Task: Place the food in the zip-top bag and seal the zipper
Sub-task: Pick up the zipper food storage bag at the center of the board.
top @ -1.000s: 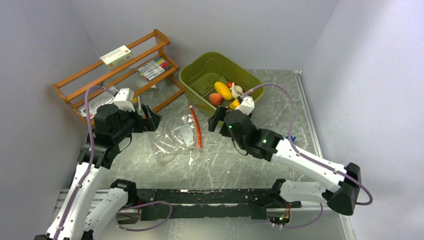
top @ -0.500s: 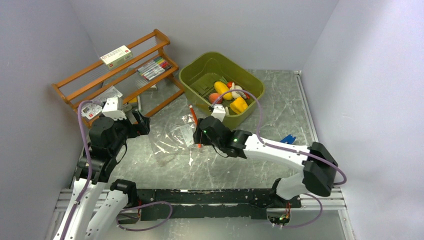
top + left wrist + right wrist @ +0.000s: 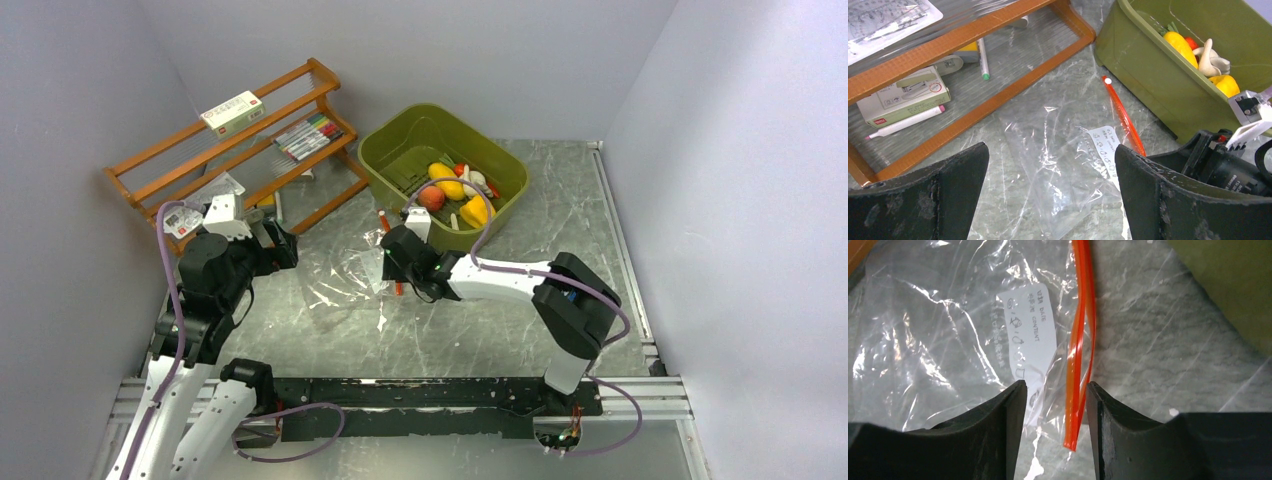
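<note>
Nearest the lens in each wrist view stood black jaws. The left jaws, at the tip of the left arm (image 3: pixel 205 290), were spread wide with nothing between them. They hung just off the left edge of the zip-top bag (image 3: pixel 340 280), by the foot of the wooden rack (image 3: pixel 240 150). The right jaws, on the right arm (image 3: pixel 500 280), were parted only narrowly, low over the bag's mouth. The near end of the zipper (image 3: pixel 1080 340) showed in their gap, close against the right-hand jaw, though whether it was touched could not be told. Beneath everything lay the grey marbled bench (image 3: pixel 560 210). The rack stood at its far left, carrying markers (image 3: pixel 310 135) and a white box (image 3: pixel 232 112). Just right of it sat the olive-green basket (image 3: pixel 400 125). The bag lay flat on the bench in front of the basket, a white label (image 3: pixel 1030 335) near its mouth. The zipper ran along the bag's edge on the basket side, its two strips bowed slightly apart midway. All the food (image 3: pixel 455 185) lay in the basket: yellow pieces, a red-orange round one and a white piece.
</note>
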